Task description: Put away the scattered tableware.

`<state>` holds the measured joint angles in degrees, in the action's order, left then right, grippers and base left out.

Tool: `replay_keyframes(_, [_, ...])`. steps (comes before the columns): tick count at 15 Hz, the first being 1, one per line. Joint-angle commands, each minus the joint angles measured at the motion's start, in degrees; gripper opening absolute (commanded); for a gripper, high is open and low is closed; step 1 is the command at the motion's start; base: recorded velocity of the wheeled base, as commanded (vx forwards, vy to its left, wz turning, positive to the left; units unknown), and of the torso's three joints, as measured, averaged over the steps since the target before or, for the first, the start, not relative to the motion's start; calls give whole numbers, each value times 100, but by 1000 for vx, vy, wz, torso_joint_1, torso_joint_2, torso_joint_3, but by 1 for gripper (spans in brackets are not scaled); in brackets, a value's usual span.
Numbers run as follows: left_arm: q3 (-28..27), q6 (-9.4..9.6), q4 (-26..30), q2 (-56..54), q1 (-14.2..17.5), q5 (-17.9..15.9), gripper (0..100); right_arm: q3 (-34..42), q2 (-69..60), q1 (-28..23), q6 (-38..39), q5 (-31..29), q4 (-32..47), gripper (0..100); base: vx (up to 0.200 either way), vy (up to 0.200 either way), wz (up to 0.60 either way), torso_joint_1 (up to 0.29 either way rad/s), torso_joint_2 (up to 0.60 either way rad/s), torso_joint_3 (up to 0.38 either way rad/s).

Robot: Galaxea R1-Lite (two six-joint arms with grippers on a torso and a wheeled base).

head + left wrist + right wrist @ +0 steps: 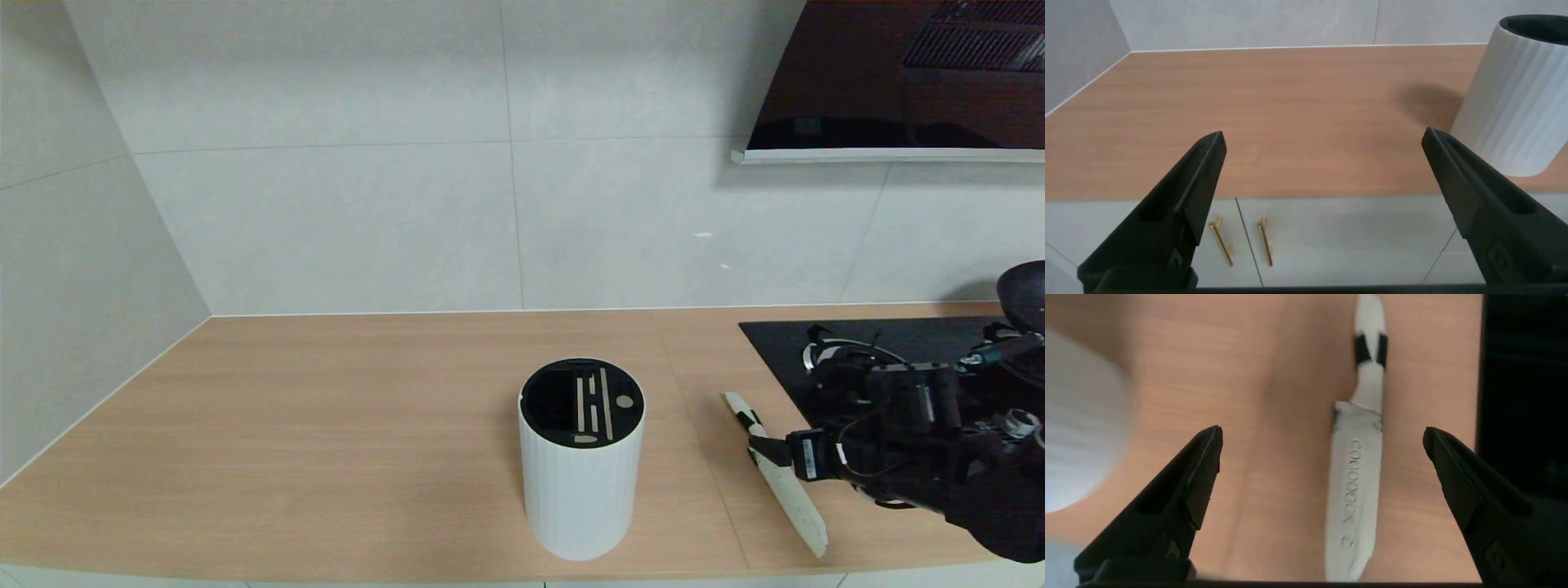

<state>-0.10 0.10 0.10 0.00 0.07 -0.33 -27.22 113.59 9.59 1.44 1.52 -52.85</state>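
A white knife (790, 494) with a black band on its handle lies on the wooden counter (367, 408), blade pointing to the front edge. My right gripper (766, 449) hovers over it where handle meets blade. The wrist view shows that gripper (1321, 437) open, with the knife (1355, 482) lying between and below the fingers. A white ribbed holder (581, 482) with a black slotted top stands left of the knife; its side shows as a white shape (1078, 416). My left gripper (1323, 139) is open and empty, in front of the counter's edge, with the holder (1523, 98) off to one side.
A black cooktop (784, 343) sits just right of the knife, with a dark pot (1024, 294) at its far right. A range hood (890, 82) hangs above. Tiled walls close the back and left. Cabinet doors with gold handles (1221, 241) lie below the counter edge.
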Motion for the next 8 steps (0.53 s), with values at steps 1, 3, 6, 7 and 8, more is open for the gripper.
replay_keyframes(1, [1,-1,-1,9,1,-2,100,6,1104,7,6,-240,-595,100,0,0,0,0,0,0])
replay_keyframes(3, [1,-1,-1,0,1,-2,100,-20,1570,7,6,-486,-1219,100,0,0,0,0,0,0])
replay_keyframes(6, [1,-1,-1,0,1,-2,100,-73,2088,16,-3,-583,-1905,100,0,0,0,0,0,0])
replay_keyframes(7, [1,-1,-1,9,1,-2,100,-117,2141,16,6,-592,-1905,100,0,0,0,0,0,0])
replay_keyframes(8, [1,-1,-1,0,1,-2,100,-169,2176,16,6,-627,-1905,100,0,0,0,0,0,0])
